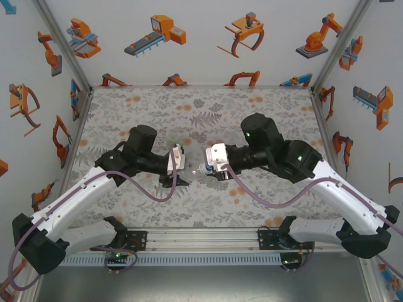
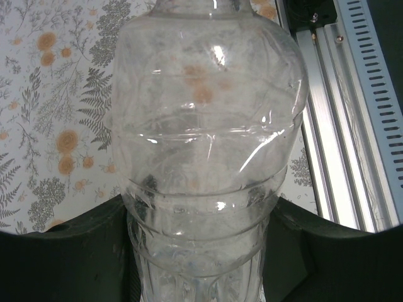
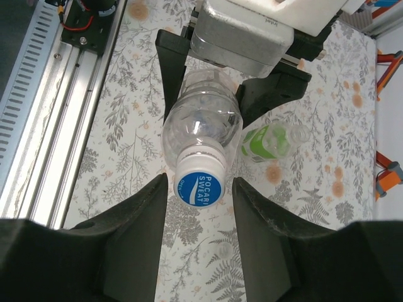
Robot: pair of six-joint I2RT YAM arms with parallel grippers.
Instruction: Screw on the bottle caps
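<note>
The left gripper (image 1: 178, 171) is clamped on the body of the clear bottle (image 2: 201, 157), holding it off the table (image 1: 208, 107) with its neck toward the other arm, evidently to stop it turning. The blue-and-white cap (image 3: 200, 184) sits on that neck. The right gripper (image 3: 200, 190) flanks it with a slim gap either side, not yet gripping, placed, I judge, to close and twist. The green bottle (image 3: 269, 141) lies apparently uncapped on the table.

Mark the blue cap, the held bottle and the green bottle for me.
blue cap (image 3: 200, 186), right wrist view, printed top face.
held bottle (image 3: 201, 128), right wrist view, clear shoulder.
green bottle (image 3: 262, 143), right wrist view, green label.
</note>
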